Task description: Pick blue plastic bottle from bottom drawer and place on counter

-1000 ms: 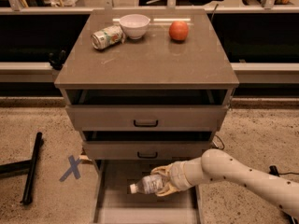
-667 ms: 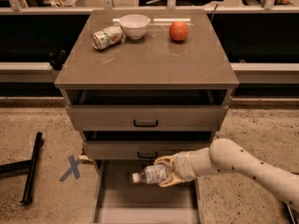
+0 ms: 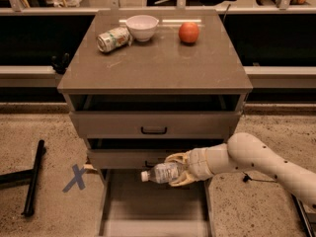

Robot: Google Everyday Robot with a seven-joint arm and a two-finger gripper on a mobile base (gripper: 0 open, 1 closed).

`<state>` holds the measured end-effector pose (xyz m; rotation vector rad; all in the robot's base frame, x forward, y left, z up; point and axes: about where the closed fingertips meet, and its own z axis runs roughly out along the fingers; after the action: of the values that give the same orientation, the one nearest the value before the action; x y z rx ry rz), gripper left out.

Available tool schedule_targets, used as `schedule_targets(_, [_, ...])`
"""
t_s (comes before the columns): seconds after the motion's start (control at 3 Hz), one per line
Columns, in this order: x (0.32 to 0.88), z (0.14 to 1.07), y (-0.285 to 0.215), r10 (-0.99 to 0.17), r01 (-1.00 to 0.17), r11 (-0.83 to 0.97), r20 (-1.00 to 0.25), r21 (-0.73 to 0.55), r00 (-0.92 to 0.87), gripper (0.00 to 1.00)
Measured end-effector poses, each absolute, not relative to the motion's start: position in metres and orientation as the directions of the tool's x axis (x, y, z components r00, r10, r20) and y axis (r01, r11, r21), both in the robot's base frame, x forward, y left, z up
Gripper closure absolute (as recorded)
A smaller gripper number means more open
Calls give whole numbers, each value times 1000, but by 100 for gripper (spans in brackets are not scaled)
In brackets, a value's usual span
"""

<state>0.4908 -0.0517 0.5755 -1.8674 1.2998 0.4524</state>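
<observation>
Counter (image 3: 158, 68): grey-brown slab across the upper middle, bearing a bowl (image 3: 142, 26) at 12 o'clock, a can (image 3: 112, 38) at 11 and a round orange fruit (image 3: 188, 32) at 1.
Arm (image 3: 256, 157): pale, reaching in from 4 o'clock, wrist level with the middle drawer (image 3: 128, 158).
Drawer (image 3: 153, 209): pulled out at 6 o'clock, shallow with low side walls.
Gripper (image 3: 174, 171): at 6 o'clock of the counter, just in front of the middle drawer, clamped on the bottle with one finger above and one below.
Bottle (image 3: 159, 173): held on its side, cap toward 9 o'clock, hanging above the drawer floor.
Change: up from a second ago, when held low over the drawer floor; now level with the middle drawer's front and slightly nearer the cabinet.
Meaning: pick apparently done, lift under way, grip seemingly secure.
Left to do: drawing back toward 6 o'clock to pass the counter's overhanging edge, rising above it, then setting down on the near half, away from bowl, can and fruit.
Risk: cap or wrist knocking the overhang if raised straight up.
</observation>
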Motion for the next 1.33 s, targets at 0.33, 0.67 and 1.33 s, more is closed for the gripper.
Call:
schedule_targets(0.33, [491, 579, -52, -604, -898, -154, -680, -412, 416, 100])
schedule_targets(0.67, [499, 612, -59, -578, -879, -158, -680, -449, 451, 100])
schedule_targets(1.33, [530, 708, -78, -559, -839, -192, -646, -509, 520, 100])
